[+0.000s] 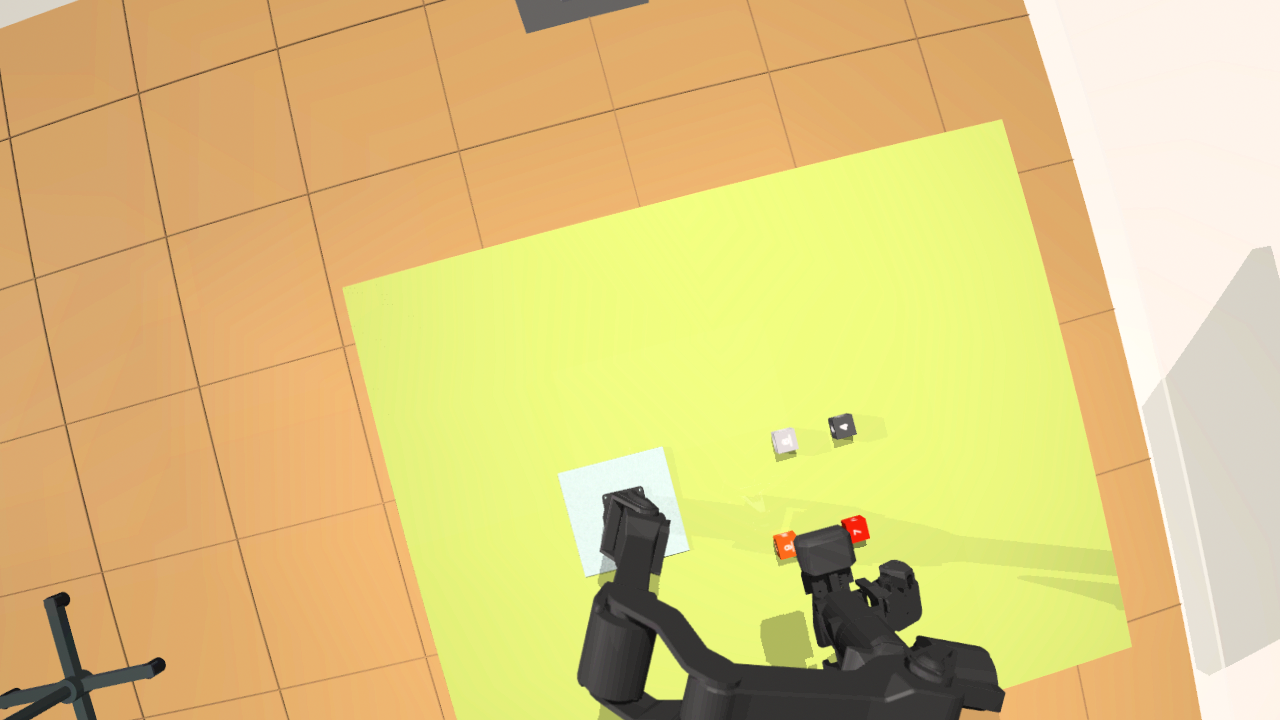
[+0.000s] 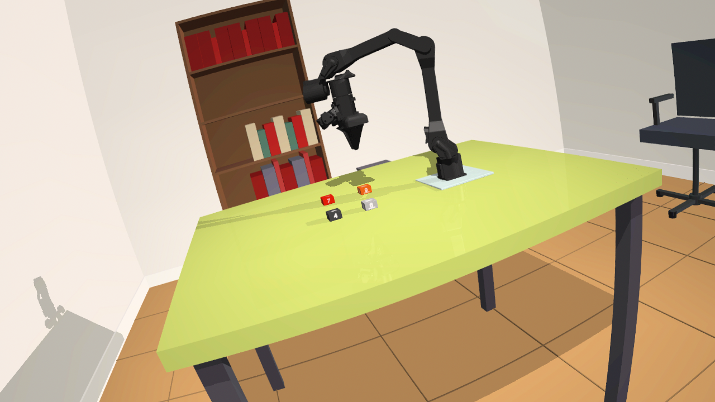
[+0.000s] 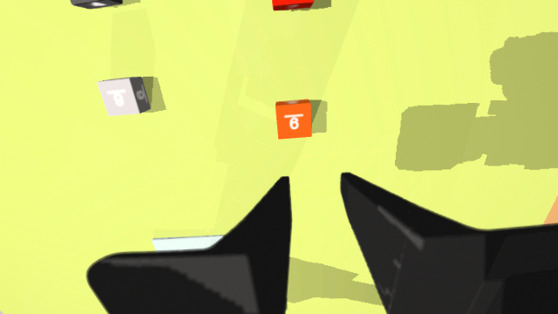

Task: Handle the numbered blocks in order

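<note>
The dark grey block with a 4 [image 1: 841,426] [image 2: 333,215] [image 3: 97,3], the light grey block with an underlined 6 [image 1: 785,440] [image 2: 369,204] [image 3: 117,99], the red block with a 7 [image 1: 856,528] [image 2: 327,200] [image 3: 293,4] and the orange block with an underlined 9 [image 1: 785,545] [image 2: 364,189] [image 3: 294,124] stand apart on the table. My gripper [image 2: 354,148] [image 3: 315,182] is partly open and empty, high above the table. In the wrist view the orange block lies beyond the fingertips. In the top view the arm hides the fingertips.
The arm's base stands on a pale plate [image 1: 577,488] [image 2: 480,174] [image 3: 185,243] on the yellow-green table [image 1: 537,358] [image 2: 280,259]. A bookcase [image 2: 244,97] stands behind the table, and a dark chair [image 2: 695,130] stands at the right in the exterior view.
</note>
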Robot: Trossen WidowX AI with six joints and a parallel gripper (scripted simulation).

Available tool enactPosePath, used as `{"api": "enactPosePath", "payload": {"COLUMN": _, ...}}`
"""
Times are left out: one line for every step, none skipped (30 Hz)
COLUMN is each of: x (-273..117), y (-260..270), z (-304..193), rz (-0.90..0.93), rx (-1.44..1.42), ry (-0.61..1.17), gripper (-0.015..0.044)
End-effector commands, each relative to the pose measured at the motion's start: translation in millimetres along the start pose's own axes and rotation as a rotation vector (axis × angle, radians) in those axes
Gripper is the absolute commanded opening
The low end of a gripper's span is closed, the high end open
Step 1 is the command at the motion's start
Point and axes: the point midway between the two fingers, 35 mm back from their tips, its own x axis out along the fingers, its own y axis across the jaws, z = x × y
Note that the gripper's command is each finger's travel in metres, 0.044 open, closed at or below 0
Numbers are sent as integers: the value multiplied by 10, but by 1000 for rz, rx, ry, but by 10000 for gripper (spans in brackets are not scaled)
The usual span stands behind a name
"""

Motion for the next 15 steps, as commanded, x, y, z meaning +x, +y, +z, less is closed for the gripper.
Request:
{"api": "enactPosePath", "payload": {"x": 17, "y": 22, "z": -86, "rz": -2, "rx": -9, "ry": -7, "gripper": 120}}
{"api": "enactPosePath", "payload": {"x": 39, "y": 20, "z": -83, "rz": -2, "rx": -9, "ry": -7, "gripper": 146}}
{"api": "enactPosePath", "payload": {"x": 106, "y": 16, "z": -74, "rz": -2, "rx": -9, "ry": -7, "gripper": 172}}
{"api": "enactPosePath", "payload": {"x": 218, "y": 10, "z": -63, "rz": -2, "rx": -9, "ry": -8, "gripper": 199}}
{"api": "enactPosePath", "payload": {"x": 356, "y": 7, "z": -55, "rz": -2, "rx": -9, "ry": -8, "gripper": 225}}
{"api": "enactPosePath", "payload": {"x": 493, "y": 6, "z": -54, "rz": -2, "rx": -9, "ry": -8, "gripper": 251}}
{"api": "enactPosePath", "payload": {"x": 630, "y": 10, "z": -60, "rz": -2, "rx": -9, "ry": -8, "gripper": 278}}
{"api": "enactPosePath", "payload": {"x": 740, "y": 15, "z": -70, "rz": -2, "rx": -9, "ry": -7, "gripper": 304}}
{"api": "enactPosePath", "payload": {"x": 805, "y": 19, "z": -78, "rz": -2, "rx": -9, "ry": -7, "gripper": 330}}
{"api": "enactPosePath", "payload": {"x": 827, "y": 21, "z": -81, "rz": -2, "rx": -9, "ry": -7, "gripper": 356}}
{"api": "enactPosePath", "payload": {"x": 827, "y": 21, "z": -81, "rz": -2, "rx": -9, "ry": -7, "gripper": 383}}
{"api": "enactPosePath", "payload": {"x": 827, "y": 21, "z": -81, "rz": -2, "rx": -9, "ry": -7, "gripper": 400}}
{"api": "enactPosePath", "payload": {"x": 829, "y": 21, "z": -81, "rz": -2, "rx": -9, "ry": -7, "gripper": 400}}
{"api": "enactPosePath", "payload": {"x": 837, "y": 20, "z": -81, "rz": -2, "rx": -9, "ry": -7, "gripper": 400}}
{"api": "enactPosePath", "payload": {"x": 850, "y": 20, "z": -80, "rz": -2, "rx": -9, "ry": -7, "gripper": 400}}
